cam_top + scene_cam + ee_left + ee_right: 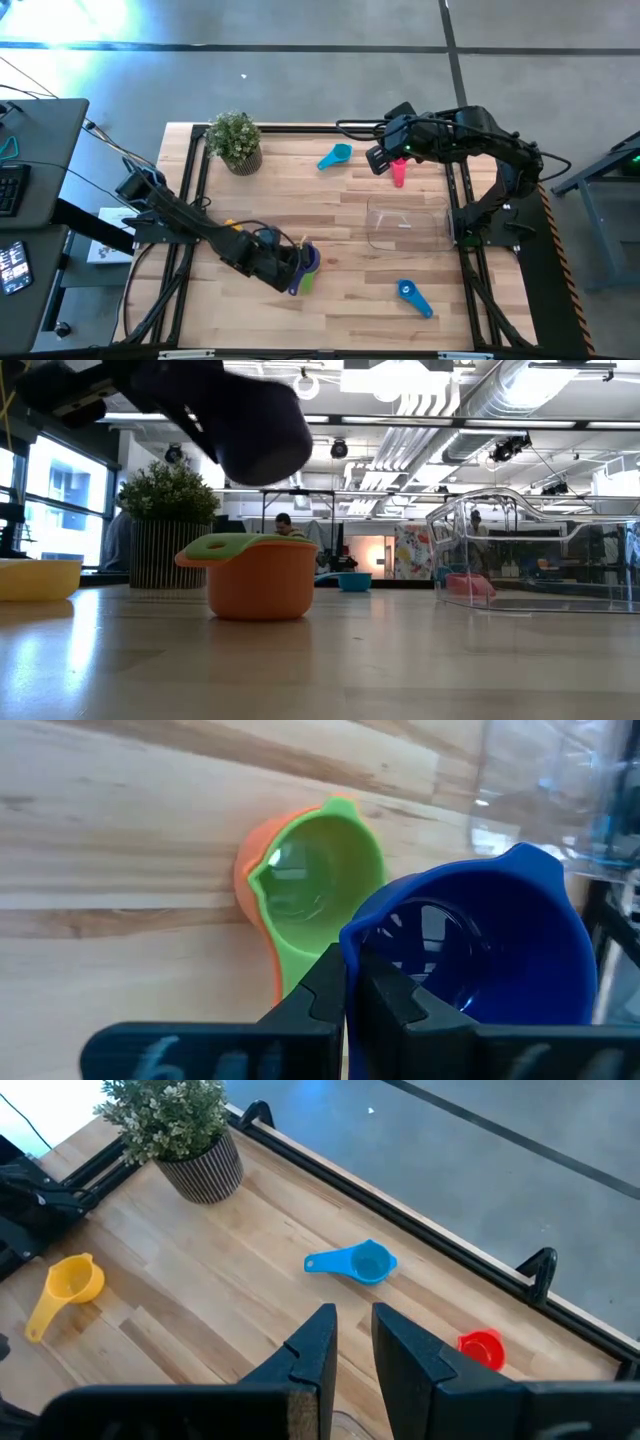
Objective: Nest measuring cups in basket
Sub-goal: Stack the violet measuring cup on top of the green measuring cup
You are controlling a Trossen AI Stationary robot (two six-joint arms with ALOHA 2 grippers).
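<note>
My left gripper [347, 960] is over the middle of the table near its front and is shut on a purple-blue measuring cup [480, 950]. This cup hangs just above a green cup [320, 880]. The green cup sits nested in a salmon cup [260, 585], which stands on its base on the table. My right gripper [355, 1345] hangs high at the far right, slightly open, with nothing between its fingers. A magenta cup [399, 175] stands on the table below it. The clear basket [405, 222] stands on the table at the right. My left gripper pinches the purple-blue cup's rim wall [350, 935], one finger inside the bowl [395, 1005] and one outside. The fingers slant down from the table's left. The cup is lifted clear and tilted, its mouth turned toward the wrist.
A light blue cup [360, 1265] lies at the far middle, a yellow cup [70, 1285] left of centre, and a blue cup [412, 296] near the front right. A potted plant [236, 140] stands at the far left. Black rails edge the table.
</note>
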